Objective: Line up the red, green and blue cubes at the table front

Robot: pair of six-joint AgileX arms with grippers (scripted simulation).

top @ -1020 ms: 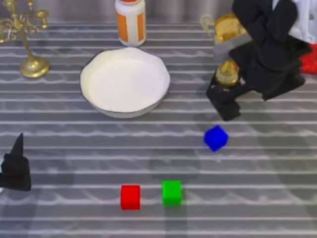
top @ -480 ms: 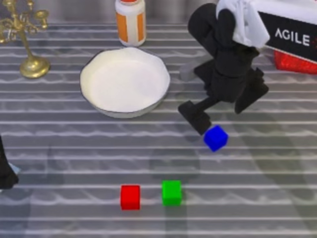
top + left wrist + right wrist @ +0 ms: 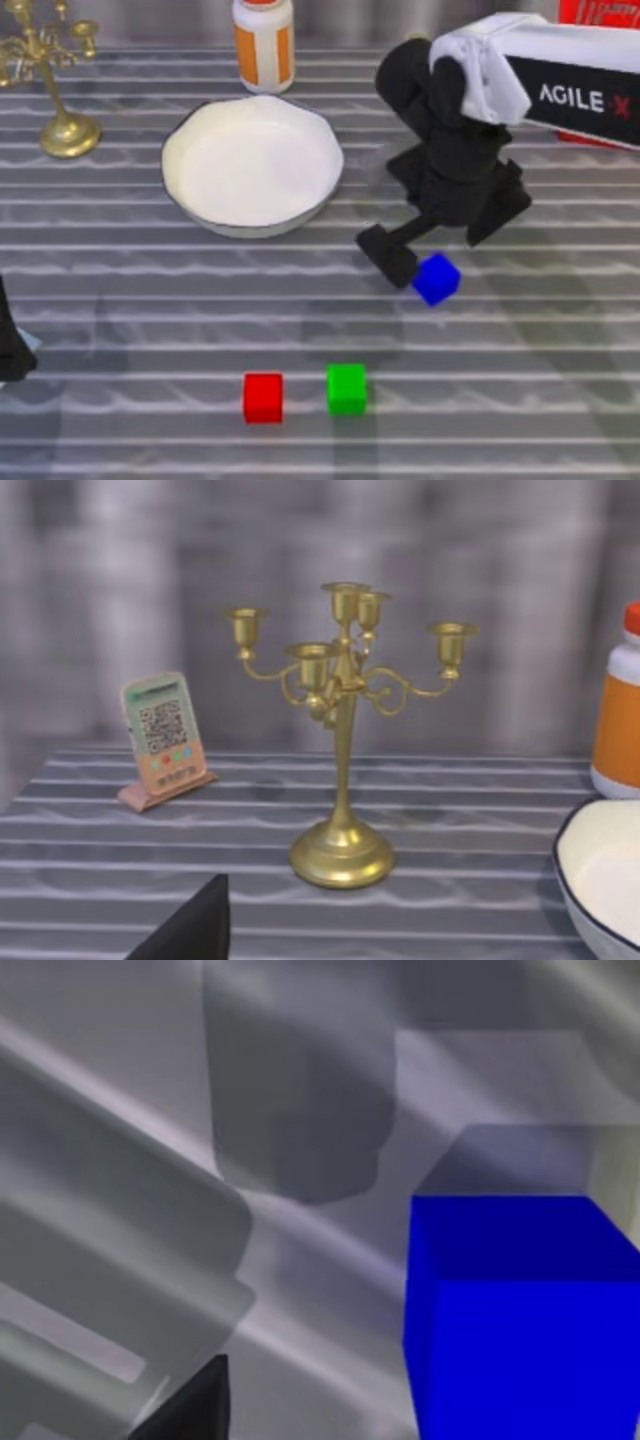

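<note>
Matte, sharp-edged blue cube [image 3: 436, 279] on the striped marble-like bench [image 3: 520, 350] sits between the right gripper's [image 3: 425, 262] spread, unclosed fingers.

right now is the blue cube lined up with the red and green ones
No, the blue cube sits farther back, apart from the red cube and green cube.

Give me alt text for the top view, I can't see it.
The right gripper hangs over the blue cube, its fingers astride it, mid-table. The red cube and green cube sit side by side at the front, a white bowl behind.
</note>
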